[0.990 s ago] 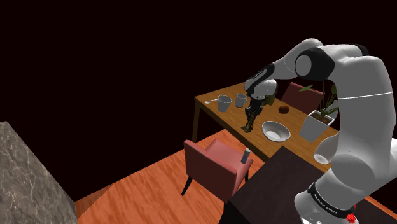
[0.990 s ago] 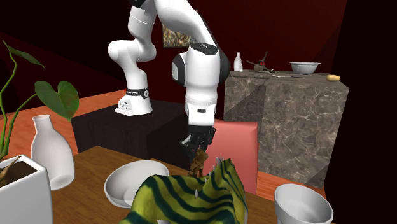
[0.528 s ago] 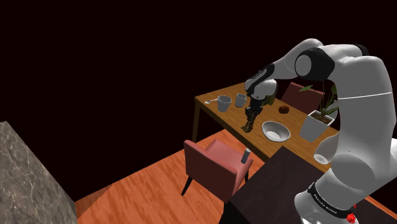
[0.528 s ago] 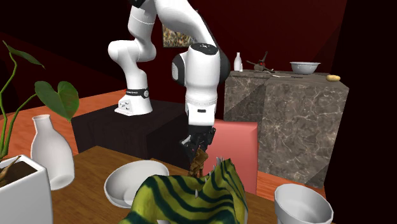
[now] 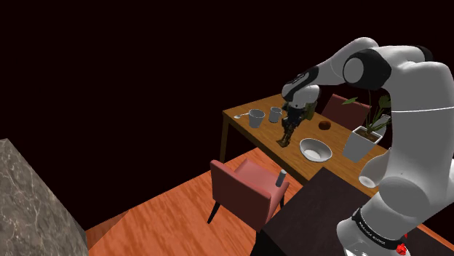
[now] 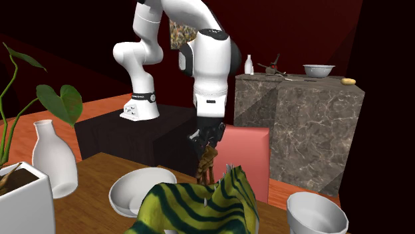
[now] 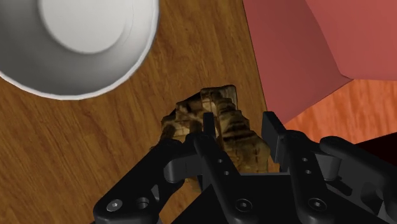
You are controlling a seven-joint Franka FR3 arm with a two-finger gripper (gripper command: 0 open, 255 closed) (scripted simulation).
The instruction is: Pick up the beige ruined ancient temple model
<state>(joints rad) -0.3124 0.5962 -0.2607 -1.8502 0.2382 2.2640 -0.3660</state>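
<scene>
So the all-black two-finger hand (image 7: 240, 125) is clamped on the beige-brown ruined stone temple model (image 7: 213, 108). The model hangs straight below the hand, its long axis in line with the fingers, over the brown wooden table (image 7: 95, 153) near its edge. I'd guess a straight-up lift does it.

domestic dining room: wooden table (image 5: 268, 130) bearing a white bowl (image 5: 316, 150), red chair (image 5: 244, 185) at its 7 o'clock, potted plant (image 6: 56, 100), stone counter (image 6: 299, 126).
</scene>
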